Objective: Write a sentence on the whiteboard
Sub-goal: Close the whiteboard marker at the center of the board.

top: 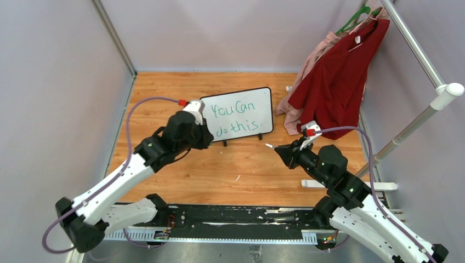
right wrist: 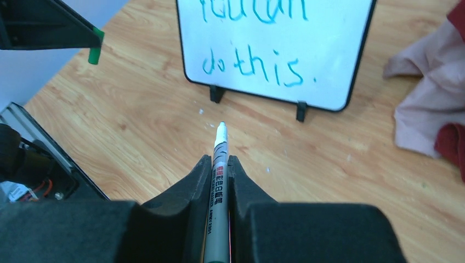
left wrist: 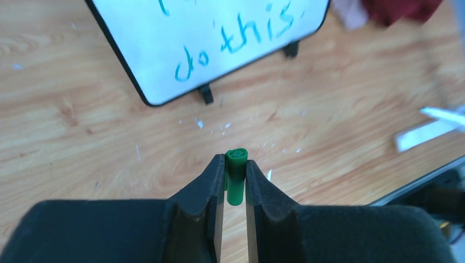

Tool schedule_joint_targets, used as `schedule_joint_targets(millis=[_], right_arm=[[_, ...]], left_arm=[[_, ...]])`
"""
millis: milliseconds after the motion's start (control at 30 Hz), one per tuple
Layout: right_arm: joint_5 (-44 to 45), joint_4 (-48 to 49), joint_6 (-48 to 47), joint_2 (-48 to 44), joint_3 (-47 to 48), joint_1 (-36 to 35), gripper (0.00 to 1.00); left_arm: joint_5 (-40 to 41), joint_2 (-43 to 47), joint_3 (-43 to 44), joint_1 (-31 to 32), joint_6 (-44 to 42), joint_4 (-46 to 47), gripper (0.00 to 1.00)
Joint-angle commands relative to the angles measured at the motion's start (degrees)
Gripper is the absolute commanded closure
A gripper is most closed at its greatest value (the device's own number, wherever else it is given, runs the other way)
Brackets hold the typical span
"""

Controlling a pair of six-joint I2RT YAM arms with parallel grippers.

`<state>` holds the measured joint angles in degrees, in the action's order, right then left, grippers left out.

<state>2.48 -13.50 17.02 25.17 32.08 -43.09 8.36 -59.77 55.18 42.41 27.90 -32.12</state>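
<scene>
Near far edge: whiteboard (top: 262, 104) standing, sentence (top: 229, 110) in 2 green lines. left gripper (left wrist: 236, 164) jaws clamp green cap (left wrist: 236, 183); right gripper (right wrist: 220, 161) jaws clamp marker (right wrist: 220, 139), tip bare.

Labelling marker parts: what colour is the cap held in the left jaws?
Green. The cap shows best in the left wrist view.

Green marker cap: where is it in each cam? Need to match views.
Top external: not visible, hidden under the left gripper.
Left wrist: green cap centre, clamped between the jaws.
Right wrist: top left, at the left gripper's tip.
Shared landmark: the whiteboard, green "do this" lettering.
</scene>
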Motion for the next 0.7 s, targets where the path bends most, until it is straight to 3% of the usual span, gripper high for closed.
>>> schedule_joint_targets(millis=[0,200,367,667], right_arm=[[-5.19,11.16,-0.9,6.65,4.82,-0.96,1.0],[-2.65,24.32,-4.94,16.49,10.17,-8.03,1.0],[3.78,39.7,-10.03,20.45,9.38,-16.38,1.0],[4.65,60.87,-10.07,24.82,7.2,-23.94,1.0]], left_arm=[[2.0,8.71,1.13,-1.99,3.59,5.02,1.0],[5.08,17.31,1.17,-2.34,8.38,13.19,1.0],[9.76,25.36,-4.5,-2.34,15.56,26.51,1.0],[16.25,35.47,-14.5,-2.34,28.97,41.51,1.0]])
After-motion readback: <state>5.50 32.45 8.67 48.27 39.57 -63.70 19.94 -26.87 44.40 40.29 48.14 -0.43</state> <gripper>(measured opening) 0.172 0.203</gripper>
